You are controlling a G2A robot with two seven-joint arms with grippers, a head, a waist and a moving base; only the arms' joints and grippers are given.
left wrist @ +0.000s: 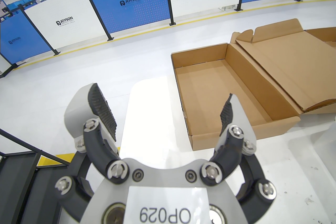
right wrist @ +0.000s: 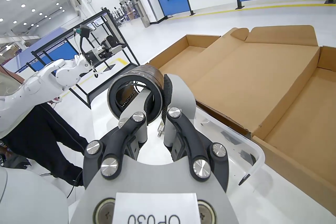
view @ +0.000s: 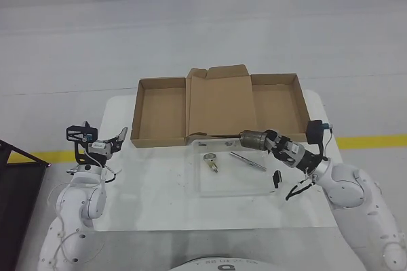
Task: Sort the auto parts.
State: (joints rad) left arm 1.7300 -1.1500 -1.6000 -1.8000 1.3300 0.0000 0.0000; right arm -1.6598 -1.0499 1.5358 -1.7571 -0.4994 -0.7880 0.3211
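My right tool (view: 259,141) (right wrist: 155,93) is clamped on a metal ring (view: 252,139) (right wrist: 148,75), one finger inside the ring and the other against its outer wall. I hold the ring above the far rim of a clear tray (view: 237,195), just in front of the near wall of the cardboard box (view: 159,112).

The box lies open along the far edge of the counter (view: 149,196), with a bay at each end and a folded flap between them. The tray sits mid-counter. In it lie a small fitting (view: 211,162) and a thin metal rod (view: 247,160), apart from each other. A small black part (view: 277,179) is at the tray's right rim.

My left tool (view: 115,141) (left wrist: 162,96) is spread wide with nothing in it, over the counter's left edge and just beside the box's left end.
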